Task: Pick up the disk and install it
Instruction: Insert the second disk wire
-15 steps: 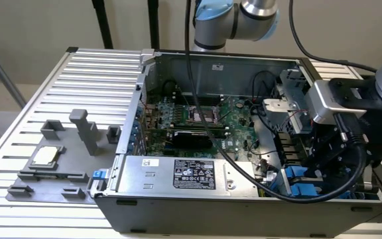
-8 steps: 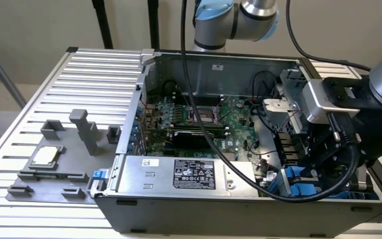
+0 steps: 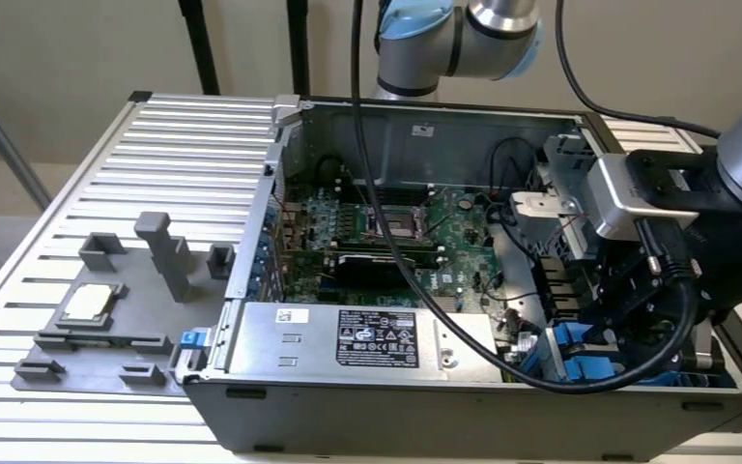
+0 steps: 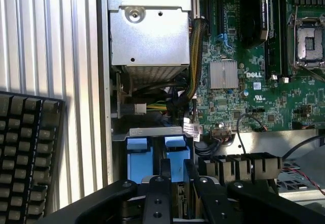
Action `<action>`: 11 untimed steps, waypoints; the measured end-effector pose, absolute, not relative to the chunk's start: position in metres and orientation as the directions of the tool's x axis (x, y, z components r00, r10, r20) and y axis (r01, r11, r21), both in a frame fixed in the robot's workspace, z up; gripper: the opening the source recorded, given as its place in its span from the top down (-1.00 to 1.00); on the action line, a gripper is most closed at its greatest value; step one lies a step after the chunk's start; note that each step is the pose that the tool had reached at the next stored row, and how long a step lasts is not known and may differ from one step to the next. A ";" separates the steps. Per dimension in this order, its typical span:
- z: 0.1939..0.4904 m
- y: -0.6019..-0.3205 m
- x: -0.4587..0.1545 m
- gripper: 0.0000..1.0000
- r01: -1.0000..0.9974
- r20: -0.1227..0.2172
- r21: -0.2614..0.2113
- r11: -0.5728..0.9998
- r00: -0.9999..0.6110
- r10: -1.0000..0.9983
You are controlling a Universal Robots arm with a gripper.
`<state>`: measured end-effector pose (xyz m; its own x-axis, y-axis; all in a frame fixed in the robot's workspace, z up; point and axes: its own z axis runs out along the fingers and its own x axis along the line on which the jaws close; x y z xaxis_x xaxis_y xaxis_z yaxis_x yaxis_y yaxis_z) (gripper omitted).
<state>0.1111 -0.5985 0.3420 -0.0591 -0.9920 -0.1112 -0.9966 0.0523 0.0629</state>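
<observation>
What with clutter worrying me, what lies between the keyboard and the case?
Nothing but bare ribbed table: in the wrist view that stretch between the keyboard and the case wall is bare.

The pincer (image 4: 175,183) fingertips hide most of the disk (image 4: 179,188).

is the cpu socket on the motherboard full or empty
Empty: the CPU socket shows a bare contact grid inside its metal frame, with no chip seated.
</observation>
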 end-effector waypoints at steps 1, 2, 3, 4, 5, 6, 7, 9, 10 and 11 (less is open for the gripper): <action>0.342 -0.599 0.111 0.50 -0.997 -0.111 0.063 0.052 -0.059 -0.992; 0.342 -0.599 0.111 0.50 -0.997 -0.111 0.063 0.052 -0.059 -0.992; 0.342 -0.599 0.111 0.50 -0.997 -0.111 0.063 0.052 -0.059 -0.992; 0.342 -0.599 0.111 0.50 -0.997 -0.111 0.063 0.052 -0.059 -0.992; 0.342 -0.599 0.111 0.50 -0.997 -0.111 0.063 0.052 -0.059 -0.992; 0.342 -0.599 0.111 0.50 -0.997 -0.111 0.063 0.052 -0.059 -0.992; 0.342 -0.599 0.111 0.50 -0.997 -0.111 0.063 0.052 -0.059 -0.992; 0.342 -0.598 0.111 0.50 -0.997 -0.111 0.063 0.052 -0.059 -0.992; 0.342 -0.597 0.111 0.50 -0.997 -0.111 0.063 0.052 -0.059 -0.992; 0.344 -0.597 0.112 0.50 -0.997 -0.111 0.063 0.052 -0.059 -0.992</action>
